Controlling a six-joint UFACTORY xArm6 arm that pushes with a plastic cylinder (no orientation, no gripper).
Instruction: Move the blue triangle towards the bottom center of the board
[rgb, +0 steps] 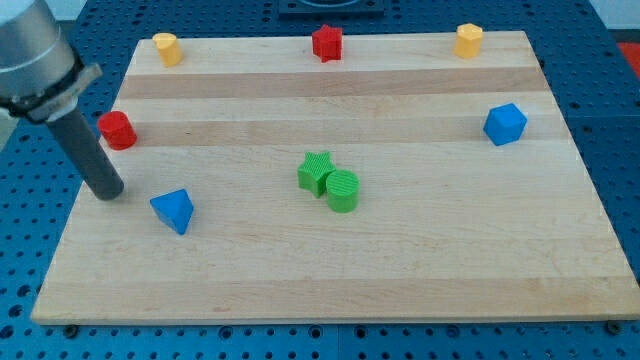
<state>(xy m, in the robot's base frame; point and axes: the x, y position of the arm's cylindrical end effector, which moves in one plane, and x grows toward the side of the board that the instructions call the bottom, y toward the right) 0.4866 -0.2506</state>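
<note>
Lying just right of my tip (107, 192), untouched: blue triangle (173, 210); no jaws fitted.

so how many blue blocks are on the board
2. The blue triangle sits at the view's lower left, just right of my tip. The blue cube is near the right edge. None looks hidden.

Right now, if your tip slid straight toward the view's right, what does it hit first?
Most likely the blue triangle. My tip sits just to its upper left, with bare board between them. The triangle lies slightly lower in the view, so a strictly level slide might only clip its top edge; depth is hard to judge.
</note>
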